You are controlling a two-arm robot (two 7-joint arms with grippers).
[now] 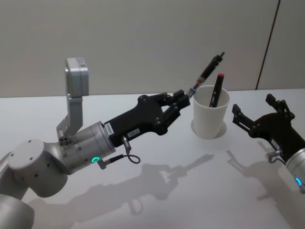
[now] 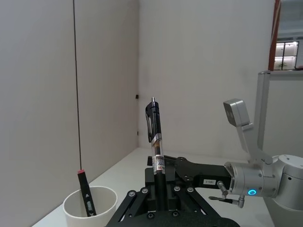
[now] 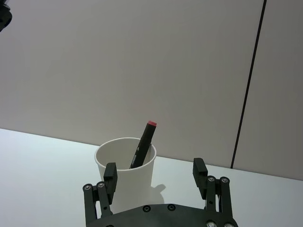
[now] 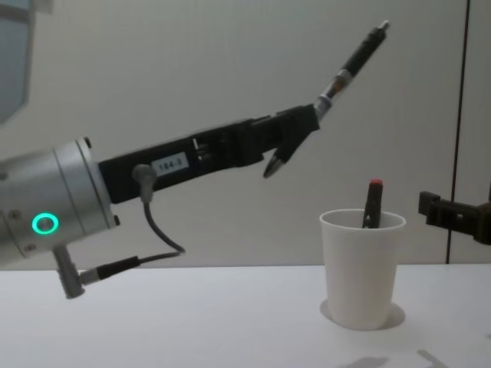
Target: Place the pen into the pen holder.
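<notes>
Starting with the left gripper (image 1: 183, 98): clamped shut on the pen (image 1: 208, 70), pinching it near the bottom end and leaving the long clip end poking up and away at a slant. Held up in the air too, higher than the rim of the pen holder (image 1: 209, 121) (plain white paper cup, nothing fancy) and just to the left of it, so not in yet. Hard to judge depth from the head view, but going by the chest view, probably not over the mouth either. Best guess at the reason for that height: has to clear the rim and the dark red-capped marker (image 1: 217, 90) leaning inside before coming down. Same for the slant: simply follows the line of the reaching arm, and likely wants tipping closer to upright before letting go, otherwise risks catching the rim and toppling something that light. As for the pen holder itself: standing upright on the table (image 1: 248, 191), touched by nothing. Over on the other side, the right gripper (image 1: 252, 106): fingers spread wide, holding nothing, parked near the pen holder and aimed at it without contact. Reads like standby, maybe there to steady things.
</notes>
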